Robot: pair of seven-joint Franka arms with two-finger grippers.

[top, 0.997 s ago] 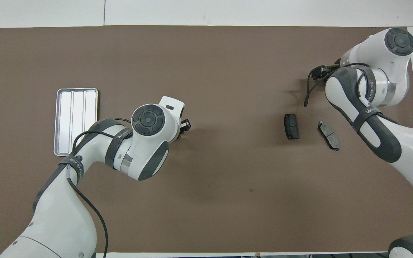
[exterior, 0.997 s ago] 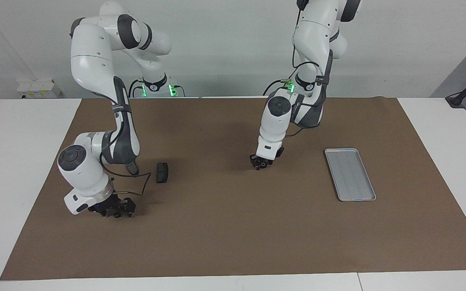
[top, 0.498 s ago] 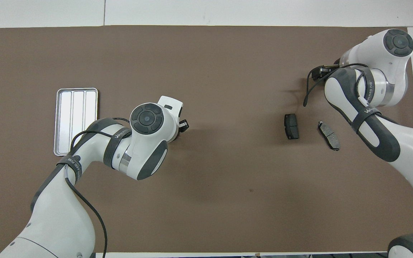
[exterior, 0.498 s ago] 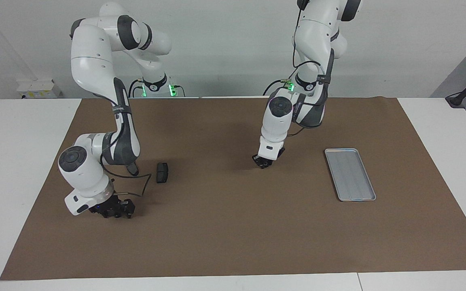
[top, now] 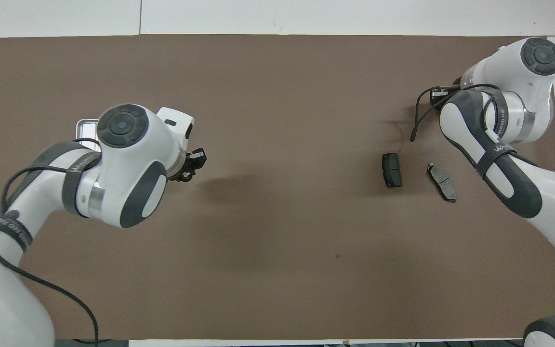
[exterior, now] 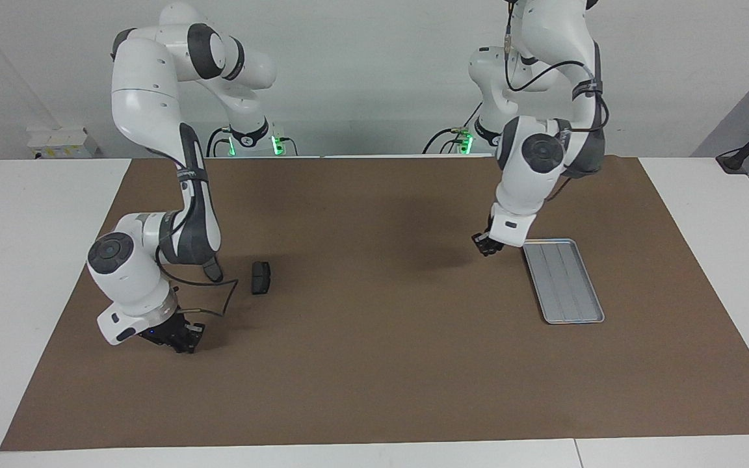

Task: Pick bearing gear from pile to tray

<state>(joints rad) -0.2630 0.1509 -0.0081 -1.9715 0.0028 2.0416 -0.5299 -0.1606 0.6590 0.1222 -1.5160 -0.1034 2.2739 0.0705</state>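
your left gripper point(exterior: 486, 246) hangs just beside the tray point(exterior: 563, 279), raised over the mat point(exterior: 374, 364); i cannot tell its jaw state or load; your right gripper point(exterior: 183, 339) sits low, closed, near two brake pads point(top: 391, 169); contents unclear.

The left arm hides most of the tray point(top: 81, 126) from overhead.

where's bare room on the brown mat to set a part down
Widest bare patch: the middle of the brown mat, between the two dark grey brake pads and the left gripper. The flat silver-grey metal tray shows nothing in it. Crowded: the right arm's end, where the right gripper sits low near the pads.
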